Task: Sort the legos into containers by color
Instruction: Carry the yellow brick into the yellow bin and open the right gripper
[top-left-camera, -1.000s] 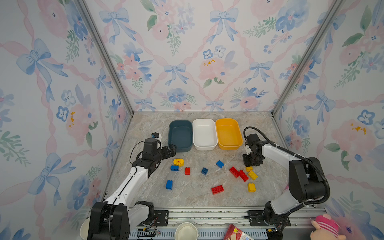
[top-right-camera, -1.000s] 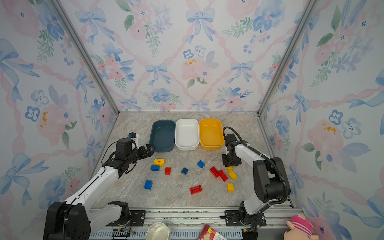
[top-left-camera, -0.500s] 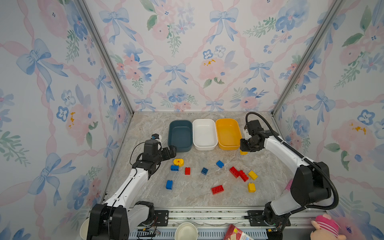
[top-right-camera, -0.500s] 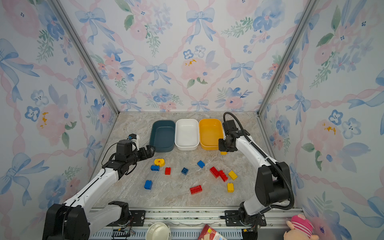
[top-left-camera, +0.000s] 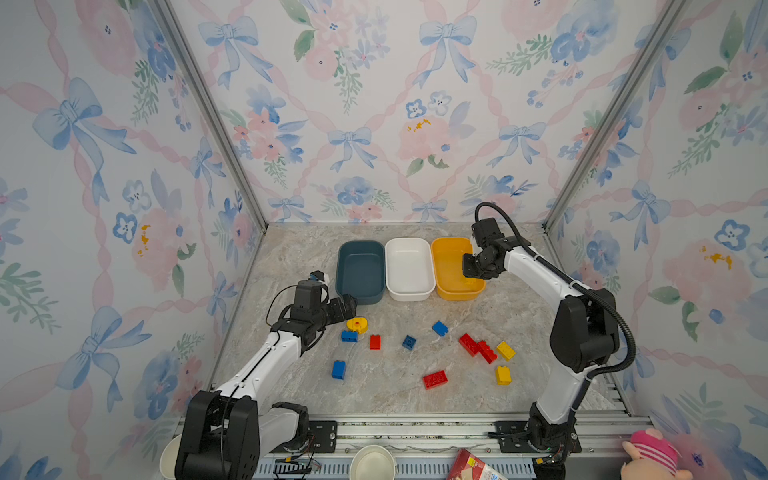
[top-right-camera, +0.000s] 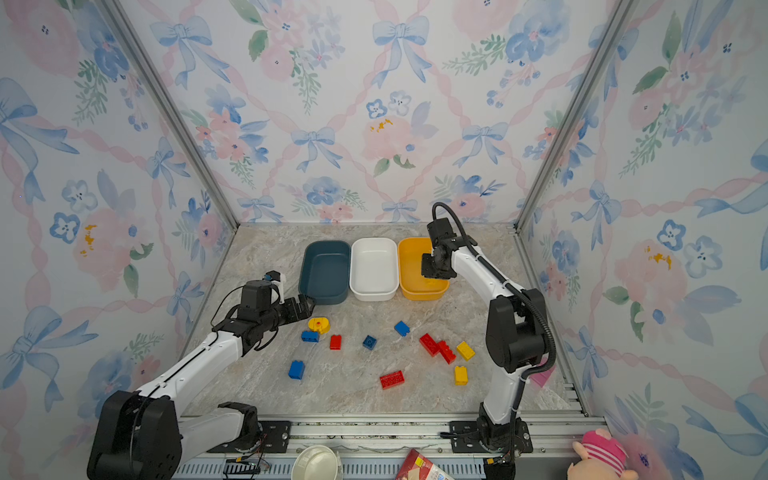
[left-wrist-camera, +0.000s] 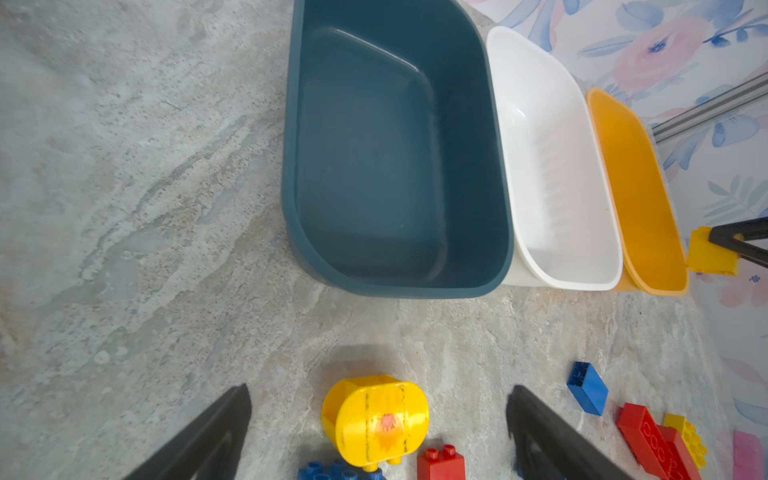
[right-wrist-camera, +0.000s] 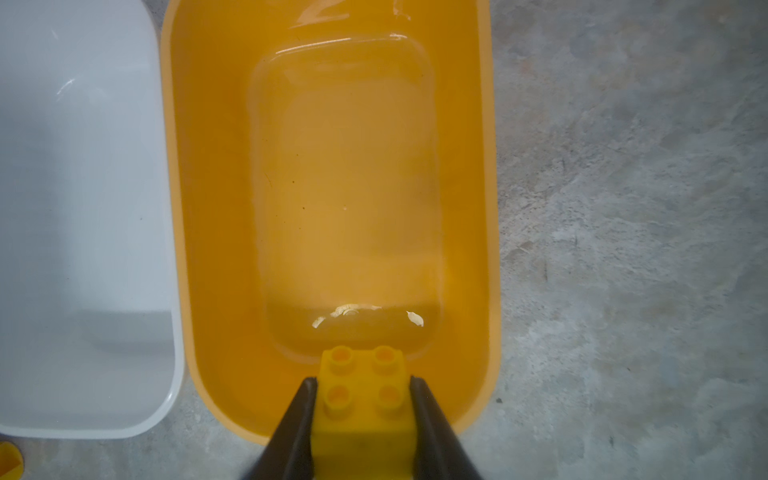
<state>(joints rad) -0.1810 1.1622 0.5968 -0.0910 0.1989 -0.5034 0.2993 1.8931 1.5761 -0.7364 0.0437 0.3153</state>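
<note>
**A:** What changed over the last second?

**B:** Nearest us, little: the left gripper (left-wrist-camera: 379, 390) sinks slightly. The right gripper (right-wrist-camera: 363, 386) has left the bricks at the right side of the table (top-left-camera: 386, 395) and swung back to the yellow tub (right-wrist-camera: 178, 208), carrying a yellow brick (right-wrist-camera: 360, 365).

**A:** How do the grips stand?

**B:** The left one gapes wide and holds nothing. It is low over the table, with the round yellow piece (left-wrist-camera: 374, 419) just ahead between its tips. The right one is pinched on 2 opposite sides of the yellow brick, 4 studs showing, above the tub's near end.

**A:** And the surfaces?

**B:** 11 loose bricks (top-left-camera: 434, 379) lie on the table, glossy hard plastic: 4 blue, 4 red, 3 yellow counting the round one, which has a worn orange mark. The table is matte, marbled grey-beige. Behind them, the blue tub (top-left-camera: 360, 297), the white tub (top-left-camera: 409, 296) and the yellow tub sit side by side, smooth, with rounded corners.
</note>
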